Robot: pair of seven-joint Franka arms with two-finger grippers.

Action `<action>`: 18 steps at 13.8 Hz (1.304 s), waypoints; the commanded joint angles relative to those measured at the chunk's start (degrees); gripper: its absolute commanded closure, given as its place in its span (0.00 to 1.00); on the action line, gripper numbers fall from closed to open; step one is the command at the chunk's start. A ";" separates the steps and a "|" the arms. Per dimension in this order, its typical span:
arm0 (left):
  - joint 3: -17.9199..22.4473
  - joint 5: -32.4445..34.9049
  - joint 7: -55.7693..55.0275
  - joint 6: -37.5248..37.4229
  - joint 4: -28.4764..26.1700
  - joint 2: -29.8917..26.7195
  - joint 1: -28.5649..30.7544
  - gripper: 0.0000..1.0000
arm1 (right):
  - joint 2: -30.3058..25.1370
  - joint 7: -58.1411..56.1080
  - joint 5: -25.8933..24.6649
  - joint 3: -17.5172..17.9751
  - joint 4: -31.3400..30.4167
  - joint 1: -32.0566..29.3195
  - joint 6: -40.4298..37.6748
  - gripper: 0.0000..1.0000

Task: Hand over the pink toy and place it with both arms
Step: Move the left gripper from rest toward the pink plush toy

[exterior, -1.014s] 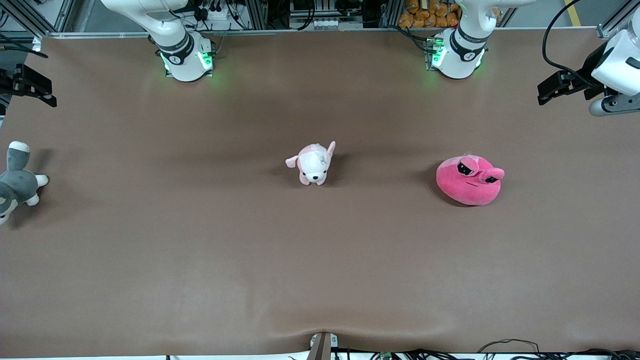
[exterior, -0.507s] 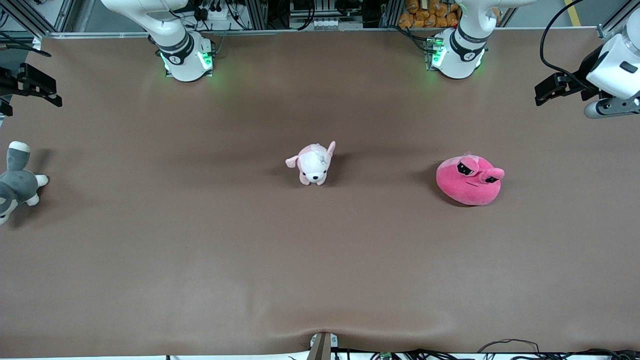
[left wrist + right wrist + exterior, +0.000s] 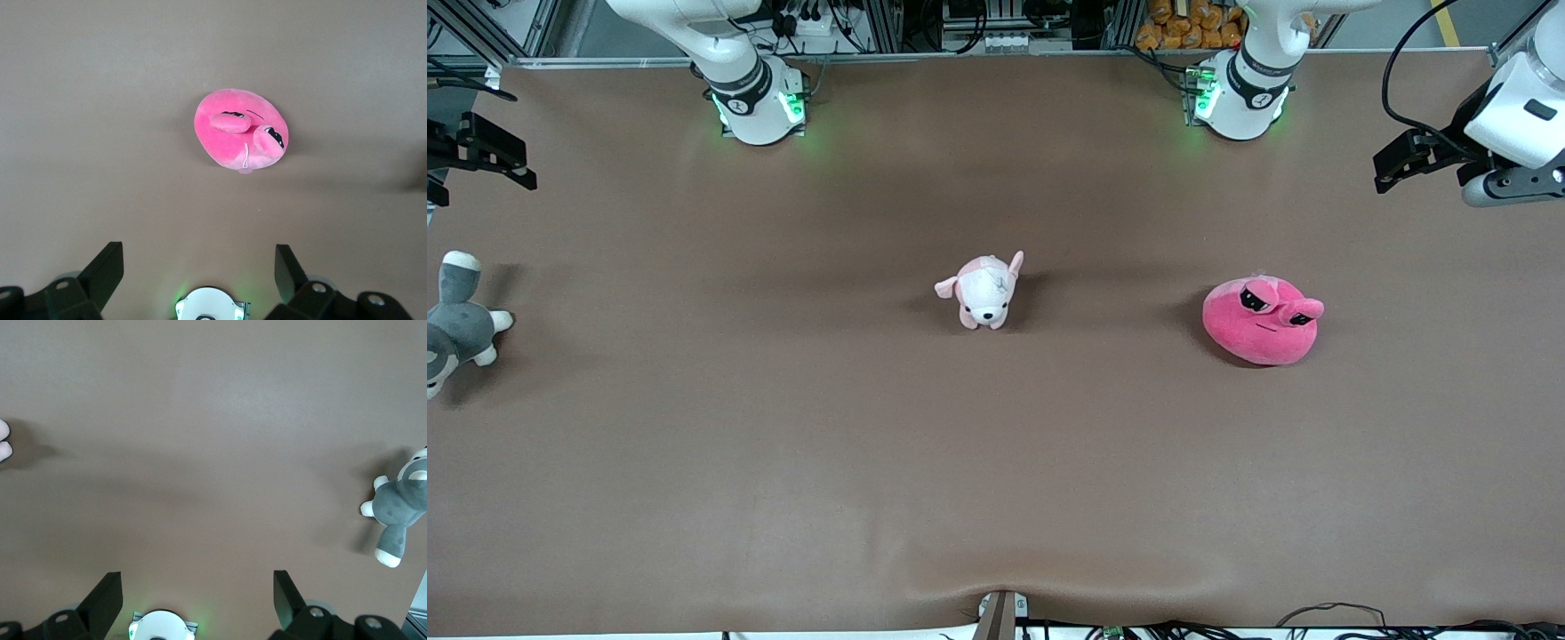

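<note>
While the hot-pink round plush toy (image 3: pixel 1261 321) sits mid-right untouched, left gripper (image 3: pixel 197 268), wide open and empty, upper right, should descend centred, straddling it; right gripper (image 3: pixel 196 589), open and empty, waits upper left.

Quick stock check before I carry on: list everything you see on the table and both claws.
Hot-pink round plush blob toy: one, hot pink with black half-lidded eyes, on the table toward the left arm's end.
Pale pink-and-white plush puppy: one, mid-table.
Grey-and-white plush animal: one, at the right arm's end, partly cut off in the front view.
Brown table mat: one, covering the table.
Left claw: one, black, open, up in the air near the left arm's end of the table.
Right claw: one, black, open, up in the air near the grey-and-white plush animal.
</note>
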 commanded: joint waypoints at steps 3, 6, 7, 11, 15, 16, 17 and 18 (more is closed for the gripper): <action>0.48 -3.32 -0.20 4.68 -6.15 -2.35 2.13 0.00 | -0.59 21.21 0.93 0.27 -0.49 2.28 -0.44 0.00; 0.30 -5.36 -2.38 6.01 -6.87 -1.30 5.40 0.00 | -0.33 25.15 0.49 0.27 -0.06 3.17 0.08 0.00; 0.30 -5.36 -6.75 6.97 -7.48 -0.78 5.48 0.00 | -0.24 25.06 0.49 0.27 0.12 3.17 0.00 0.00; 0.22 -5.36 -21.35 14.87 -12.57 1.42 7.33 0.00 | 1.08 25.15 0.75 0.18 1.35 2.82 0.17 0.00; 0.04 -5.36 -42.23 18.31 -13.02 5.90 7.07 0.00 | 1.43 25.06 0.32 0.01 1.26 2.12 0.44 0.00; -0.05 -5.36 -49.26 19.19 -12.93 7.30 6.81 0.00 | 1.96 25.15 0.23 0.01 1.26 2.03 0.52 0.00; -0.14 -5.54 -53.51 20.16 -13.02 8.45 6.80 0.00 | 2.40 24.80 0.40 -0.17 1.26 1.94 0.61 0.00; -0.14 -5.54 -56.42 20.86 -13.02 9.68 6.72 0.00 | 3.01 24.89 0.58 -0.34 1.35 1.68 0.61 0.00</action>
